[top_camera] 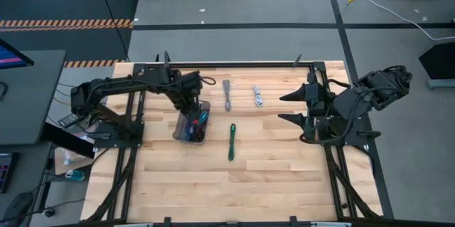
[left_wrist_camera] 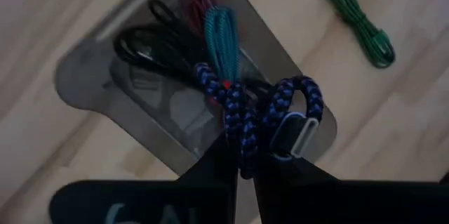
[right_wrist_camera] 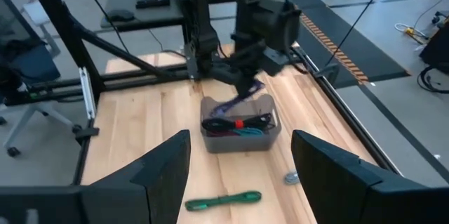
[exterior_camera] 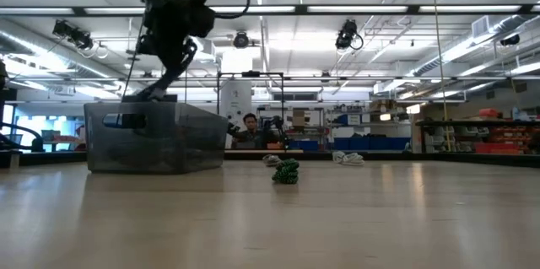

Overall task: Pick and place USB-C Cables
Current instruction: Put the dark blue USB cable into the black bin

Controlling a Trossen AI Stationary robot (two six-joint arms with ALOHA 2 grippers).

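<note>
Pale wood planks of the table [top_camera: 270, 184] filled the lower frame of the high view. At centre lay a green cable [top_camera: 232, 142]. Left of it, the left gripper [left_wrist_camera: 242, 171] hovered above the grey tray [top_camera: 180, 133], fingers clenched on a purple cable [left_wrist_camera: 242, 115]; teal, black and red-tied cables lay inside. Mid-right, the right gripper [right_wrist_camera: 238, 175] waited with fingers spread wide. Farther up, a grey cable [top_camera: 227, 94] and silver cable [top_camera: 257, 95] rested.

A purple-blue braided cable [left_wrist_camera: 245, 122] (looped, its silver plug showing) hangs at the left wrist view's centre. Teal [left_wrist_camera: 221, 38], black [left_wrist_camera: 151, 41] and red-tied cables lie bundled behind it. In the high view a green cable [top_camera: 232, 142] lies straight at centre, grey [top_camera: 227, 94] and silver [top_camera: 257, 95] ones above it.
</note>
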